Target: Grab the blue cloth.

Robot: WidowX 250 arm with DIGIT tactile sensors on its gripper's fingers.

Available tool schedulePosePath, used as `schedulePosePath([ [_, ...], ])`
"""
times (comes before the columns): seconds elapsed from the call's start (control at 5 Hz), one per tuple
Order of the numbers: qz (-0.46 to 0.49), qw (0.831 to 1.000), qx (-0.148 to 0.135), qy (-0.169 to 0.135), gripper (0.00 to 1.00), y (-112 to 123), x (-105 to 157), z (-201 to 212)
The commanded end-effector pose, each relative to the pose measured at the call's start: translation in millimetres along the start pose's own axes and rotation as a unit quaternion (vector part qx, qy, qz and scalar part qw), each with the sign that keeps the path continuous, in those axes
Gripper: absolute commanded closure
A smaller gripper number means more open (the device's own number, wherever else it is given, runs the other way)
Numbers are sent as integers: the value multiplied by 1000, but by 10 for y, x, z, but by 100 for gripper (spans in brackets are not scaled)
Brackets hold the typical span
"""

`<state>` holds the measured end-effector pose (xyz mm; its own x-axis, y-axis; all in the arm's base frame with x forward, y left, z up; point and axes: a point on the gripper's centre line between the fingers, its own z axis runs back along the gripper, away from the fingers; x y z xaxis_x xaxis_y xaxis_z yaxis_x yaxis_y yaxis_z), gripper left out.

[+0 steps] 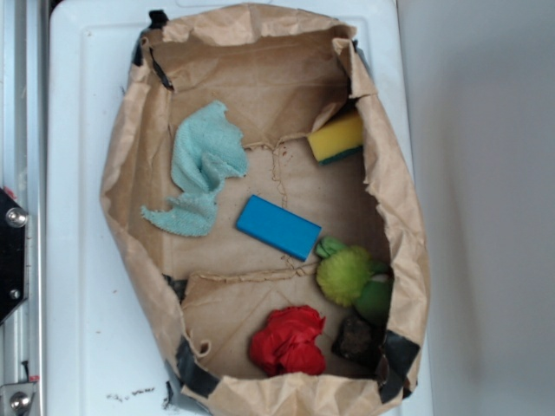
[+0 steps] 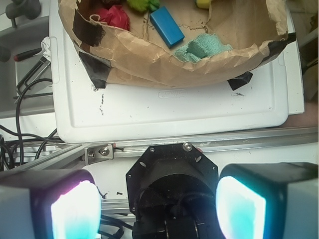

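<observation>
Blue cloth (image 1: 201,166) lies crumpled inside the paper bag (image 1: 121,173) beside a blue block (image 1: 278,227); gripper (image 2: 158,206) spread wide, empty.

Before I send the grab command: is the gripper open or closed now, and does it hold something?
Gripper: open, holding nothing; the blue cloth lies in the paper bag.

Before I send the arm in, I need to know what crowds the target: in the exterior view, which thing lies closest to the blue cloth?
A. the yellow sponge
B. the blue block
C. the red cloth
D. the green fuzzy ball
B: the blue block lies just beside the lower end of the blue cloth, while the yellow sponge and the others sit farther off in the paper bag.
</observation>
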<state>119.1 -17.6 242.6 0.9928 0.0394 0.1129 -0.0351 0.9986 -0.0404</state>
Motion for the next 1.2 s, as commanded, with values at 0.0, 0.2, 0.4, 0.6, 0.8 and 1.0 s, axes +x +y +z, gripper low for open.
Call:
schedulePosePath([
  [0.0, 0, 1000, 0, 0, 0, 0, 0, 0],
  [0.2, -1, 1000, 11, -29, 0, -54, 395, -264],
  [0.4, 9, 999, 29, -40, 0, -49, 659, -465],
  [0.6, 20, 998, 40, -45, 0, 15, 852, -548],
  [0.8, 11, 998, 37, -41, 0, 199, 1040, -590],
  [1.0, -18, 999, 29, -23, 0, 411, 1177, -742],
])
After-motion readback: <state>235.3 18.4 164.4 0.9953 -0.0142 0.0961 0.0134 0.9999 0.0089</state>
